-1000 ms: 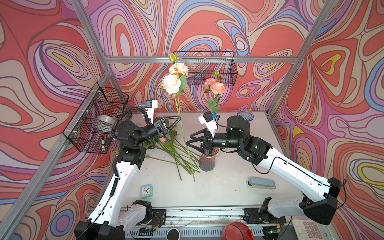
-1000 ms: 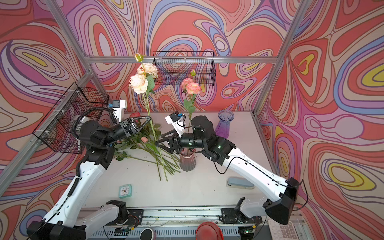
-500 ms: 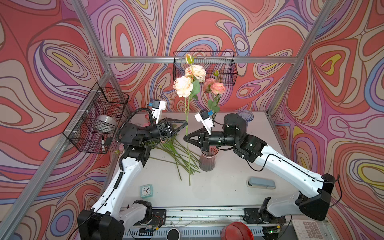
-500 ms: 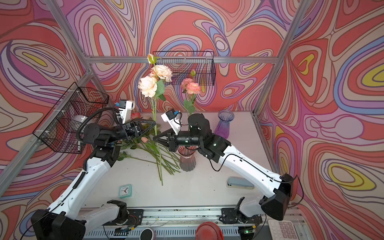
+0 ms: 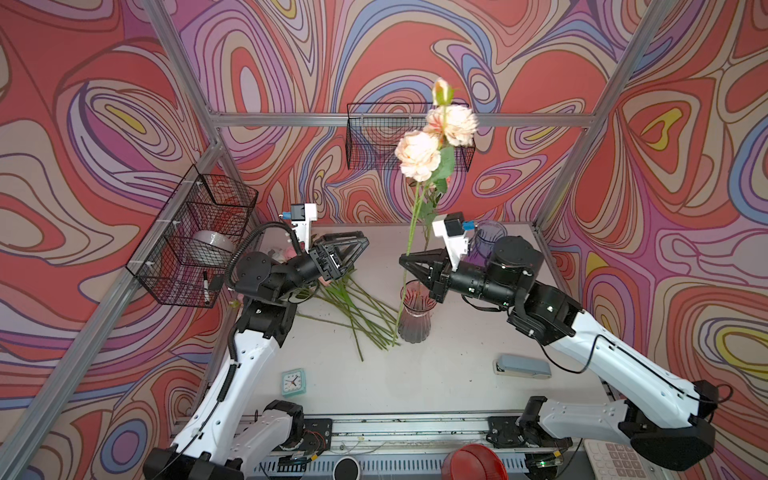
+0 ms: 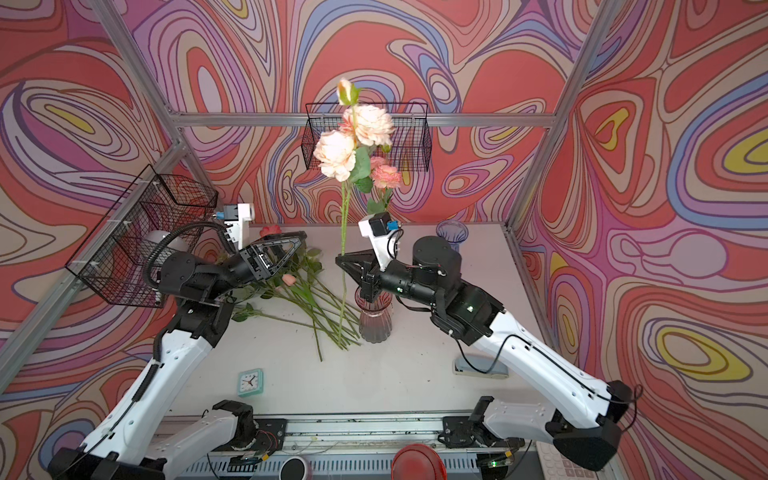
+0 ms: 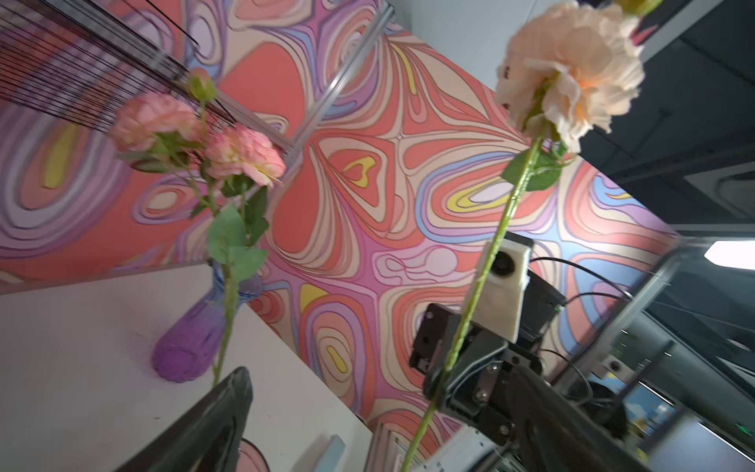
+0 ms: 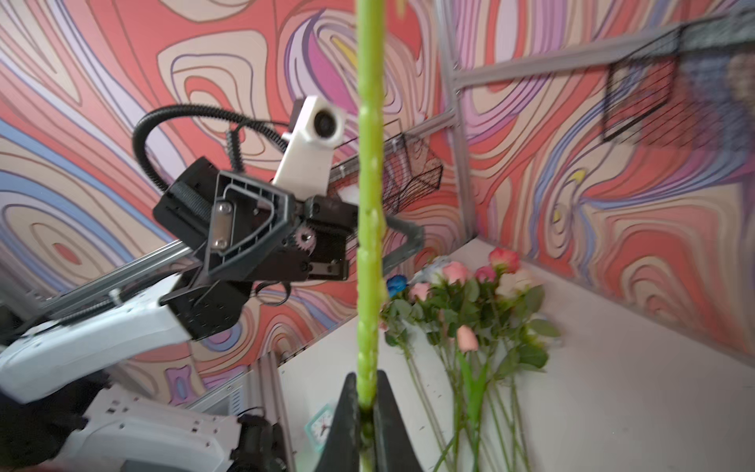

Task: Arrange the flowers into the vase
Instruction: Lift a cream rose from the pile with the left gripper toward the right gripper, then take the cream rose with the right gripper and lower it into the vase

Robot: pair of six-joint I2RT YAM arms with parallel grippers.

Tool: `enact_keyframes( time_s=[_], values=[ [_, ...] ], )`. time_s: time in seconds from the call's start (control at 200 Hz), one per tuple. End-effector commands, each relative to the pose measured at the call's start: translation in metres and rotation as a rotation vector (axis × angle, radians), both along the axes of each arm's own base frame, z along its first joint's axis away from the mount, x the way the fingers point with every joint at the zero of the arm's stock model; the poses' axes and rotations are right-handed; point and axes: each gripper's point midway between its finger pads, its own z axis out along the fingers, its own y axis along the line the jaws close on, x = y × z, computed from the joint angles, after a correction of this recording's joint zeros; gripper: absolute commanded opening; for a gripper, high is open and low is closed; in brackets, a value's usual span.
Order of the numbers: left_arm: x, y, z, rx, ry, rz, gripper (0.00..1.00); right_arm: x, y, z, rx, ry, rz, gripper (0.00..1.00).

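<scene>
In both top views we see the right gripper (image 5: 402, 260) pinched tight on the green stem (image 5: 412, 226) of a tall peach flower (image 5: 417, 156), held upright above the table (image 5: 457, 374). The stem runs down past the left side of the pink vase (image 5: 415, 320), outside its mouth. The left gripper (image 5: 362, 245) stands wide and empty, apart from that stem, above the loose flowers (image 5: 353, 303) lying on the table left of the vase. A purple vase (image 6: 451, 232) stands at the back.

From the left wrist we see both black fingers (image 7: 212, 417) of the spread left gripper, the peach flower's stem (image 7: 490, 261) caught in the right gripper, and pink blooms (image 7: 241, 157) whose stem crosses in front of the purple vase (image 7: 192, 343).

From the right wrist we see the stem (image 8: 369, 245) clamped between the two closed fingers (image 8: 343, 421), the left gripper gaping behind it, and the loose flowers (image 8: 470, 310) fanned on the table.
</scene>
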Motion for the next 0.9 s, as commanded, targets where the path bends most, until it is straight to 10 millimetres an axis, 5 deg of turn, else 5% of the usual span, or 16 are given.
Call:
enact_keyframes(
  time_s=[0.0,0.18,0.31,0.666,0.896],
  values=[
    [0.015,0.022,-0.036,0.099,0.045,0.232,1.0,0.03,-0.038,0.009,-0.049,-0.125,-0.28,0.0],
    [0.008,0.03,-0.075,0.145,0.123,0.273,1.0,0.05,-0.06,0.028,-0.064,-0.239,-0.468,0.0],
    [0.005,0.03,-0.096,0.159,0.177,0.267,1.0,0.068,-0.058,0.02,-0.113,-0.276,-0.545,0.0],
    [0.002,0.032,-0.123,0.184,0.258,0.27,1.0,0.095,-0.015,-0.079,-0.235,-0.108,-0.476,0.0],
    [0.001,0.033,-0.135,0.207,0.294,0.276,1.0,0.096,-0.01,-0.145,-0.337,0.028,-0.447,0.0]
  ],
)
